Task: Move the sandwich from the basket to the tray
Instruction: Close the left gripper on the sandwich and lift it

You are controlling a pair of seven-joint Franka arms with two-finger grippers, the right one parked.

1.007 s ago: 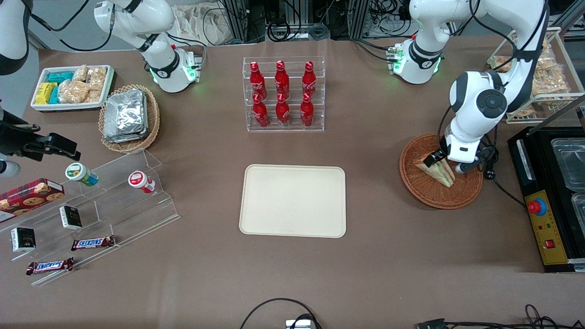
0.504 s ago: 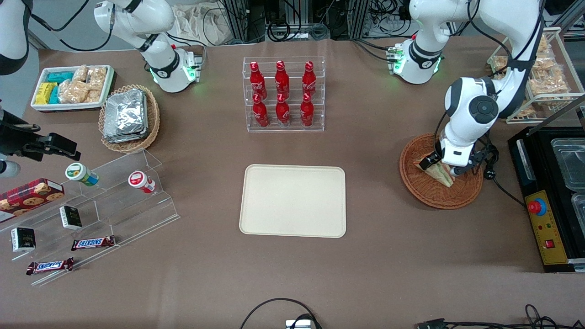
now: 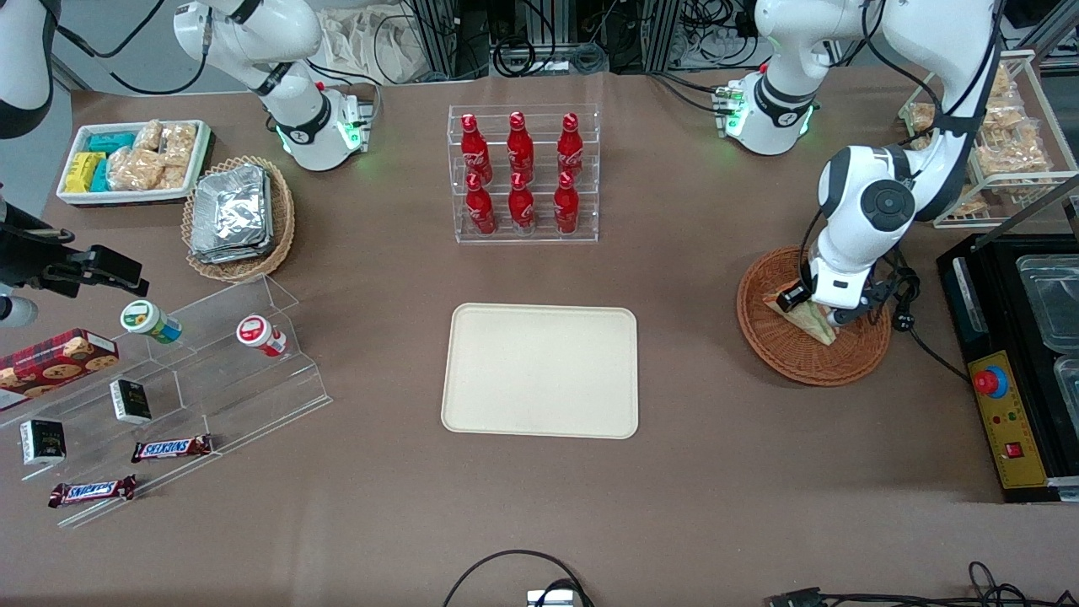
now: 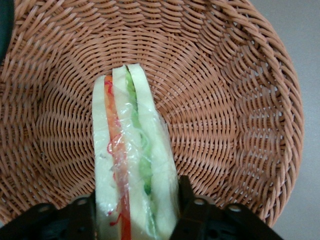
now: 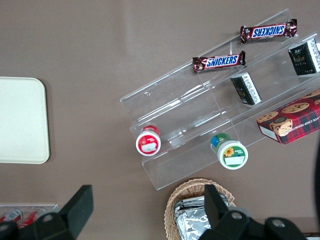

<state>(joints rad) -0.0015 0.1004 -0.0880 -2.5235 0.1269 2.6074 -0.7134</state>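
The sandwich (image 3: 814, 323) (image 4: 132, 165), a pale wedge with red and green filling in clear wrap, stands on edge in the round reddish-brown basket (image 3: 788, 358) (image 4: 225, 100) toward the working arm's end of the table. My left gripper (image 3: 815, 308) (image 4: 136, 210) is down in the basket, one black finger pressed against each bread face, shut on the sandwich, which still rests on the wicker. The cream tray (image 3: 539, 371) (image 5: 20, 120) lies flat at the table's middle, with nothing on it.
A clear rack of red bottles (image 3: 523, 173) stands farther from the front camera than the tray. A black machine (image 3: 1011, 371) and a white wire rack (image 3: 1003, 143) stand beside the basket. A tan basket of foil packets (image 3: 236, 215) and acrylic snack shelves (image 3: 169, 388) lie toward the parked arm's end.
My left arm has lowered and shifted slightly over the basket, bringing the fingers down around the sandwich. The sandwich and basket have stayed in place.
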